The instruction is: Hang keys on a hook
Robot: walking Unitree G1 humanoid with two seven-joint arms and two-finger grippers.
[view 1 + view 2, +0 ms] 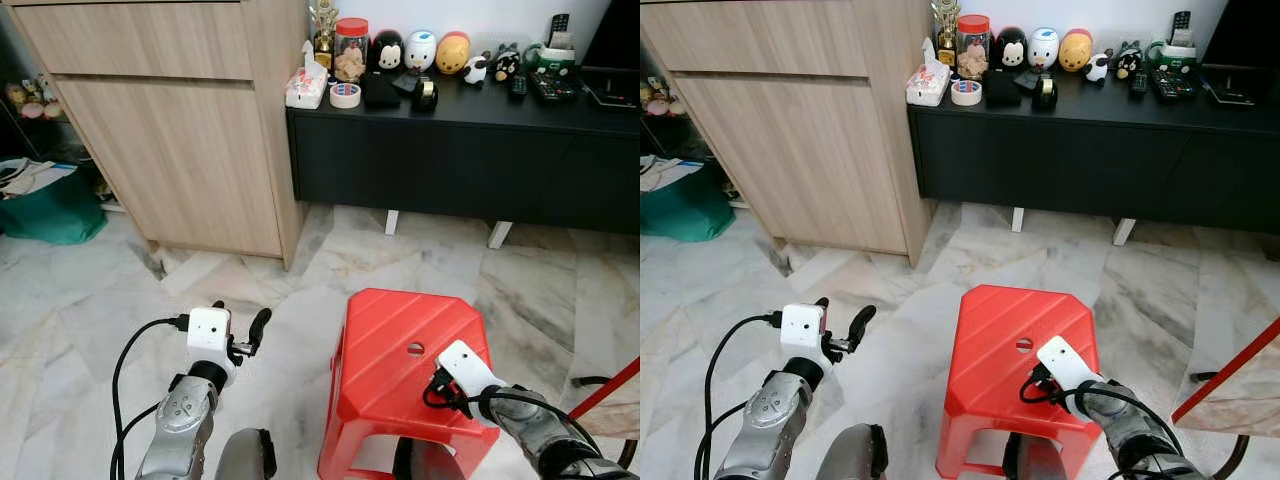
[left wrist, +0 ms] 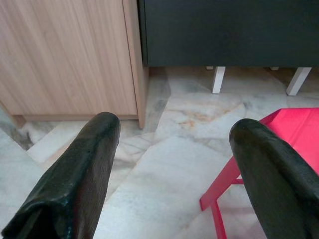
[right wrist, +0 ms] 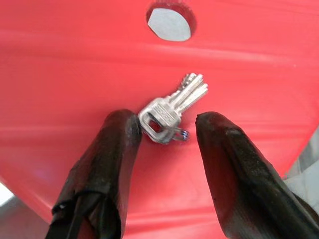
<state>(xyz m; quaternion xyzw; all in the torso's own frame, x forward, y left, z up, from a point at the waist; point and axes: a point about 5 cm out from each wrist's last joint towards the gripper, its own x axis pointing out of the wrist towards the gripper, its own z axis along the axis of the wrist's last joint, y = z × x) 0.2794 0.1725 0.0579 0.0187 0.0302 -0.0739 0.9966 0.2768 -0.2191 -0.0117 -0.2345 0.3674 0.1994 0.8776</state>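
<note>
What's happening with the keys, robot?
Right gripper jaws open, straddling keys on red stool. Left gripper open, idle over floor. No hook seen.

We see on our left silver metal arm [image 1: 185,420] a small white box-shaped camera housing [image 1: 208,328] at the wrist, with a black cable [image 1: 125,362] that loops from its side down along the forearm. Our left gripper [image 2: 174,169] has two long black fingers [image 2: 75,184] with rounded tips and a matte, slightly wrinkled cover. Our right silver arm [image 1: 545,430] carries the same white housing [image 1: 465,368] with curled black cables [image 1: 440,395], and our right gripper [image 3: 167,127] has the same thick black fingers [image 3: 107,159].
</note>
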